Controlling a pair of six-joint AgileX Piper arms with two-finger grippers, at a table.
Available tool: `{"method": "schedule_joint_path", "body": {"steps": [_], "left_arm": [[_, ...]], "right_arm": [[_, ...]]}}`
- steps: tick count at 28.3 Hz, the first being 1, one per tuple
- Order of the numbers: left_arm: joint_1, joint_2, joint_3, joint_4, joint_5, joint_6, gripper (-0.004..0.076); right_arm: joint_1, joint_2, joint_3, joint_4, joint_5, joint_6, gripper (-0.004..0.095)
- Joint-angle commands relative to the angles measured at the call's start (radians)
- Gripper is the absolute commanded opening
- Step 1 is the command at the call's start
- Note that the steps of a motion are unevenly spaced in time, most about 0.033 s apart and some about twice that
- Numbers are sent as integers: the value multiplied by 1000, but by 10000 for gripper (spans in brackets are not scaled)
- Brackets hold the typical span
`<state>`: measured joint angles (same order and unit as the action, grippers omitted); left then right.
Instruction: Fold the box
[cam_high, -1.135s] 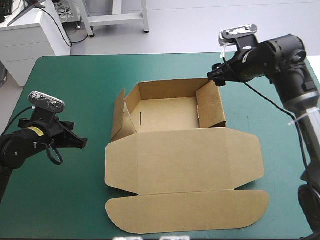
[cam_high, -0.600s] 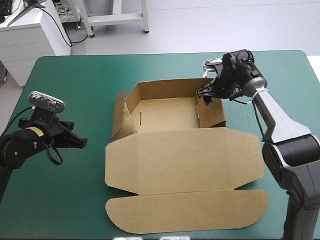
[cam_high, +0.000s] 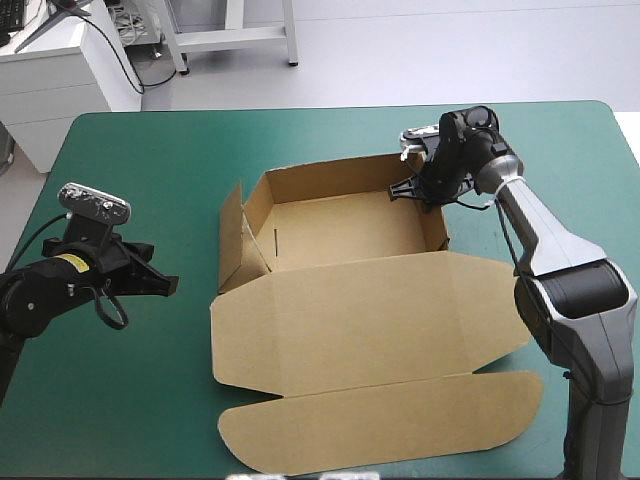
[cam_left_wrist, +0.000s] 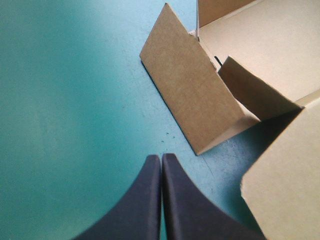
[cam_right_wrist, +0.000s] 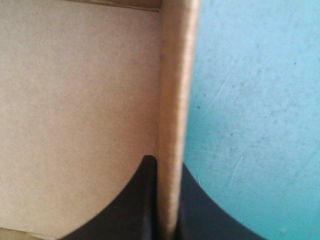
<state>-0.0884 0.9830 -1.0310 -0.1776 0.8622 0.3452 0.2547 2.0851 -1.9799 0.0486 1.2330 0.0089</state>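
Brown box (cam_high: 365, 300) mid-table, its lid (cam_high: 372, 355) spread flat on the near side. My right gripper (cam_high: 418, 188) is clamped on the box's right wall (cam_right_wrist: 172, 90) near the far corner. As I judge it, the step is shifting the whole box by that wall, so I should pull and turn it. My left gripper (cam_high: 166, 285), pinched closed on nothing, hovers left of the box's splayed left flap (cam_left_wrist: 192, 100). The teal-green cover (cam_high: 140, 170) lies bare either side of the box, giving room.
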Motion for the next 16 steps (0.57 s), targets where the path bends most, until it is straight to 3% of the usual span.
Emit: {"method": "schedule_joint_path", "body": {"steps": [1,8,16], "left_arm": [[0,-13,-26,-17,-49,1,-9],[0,-13,-26,-17,-49,1,-9],[0,-13,-26,-17,-51,1,-9]], "right_arm": [[-30,-105,-76,21,18,-68,-19],[-117,-301,-105,107,18,-162,-19],[-159,-482,-105,127,18,-237,-19]]}}
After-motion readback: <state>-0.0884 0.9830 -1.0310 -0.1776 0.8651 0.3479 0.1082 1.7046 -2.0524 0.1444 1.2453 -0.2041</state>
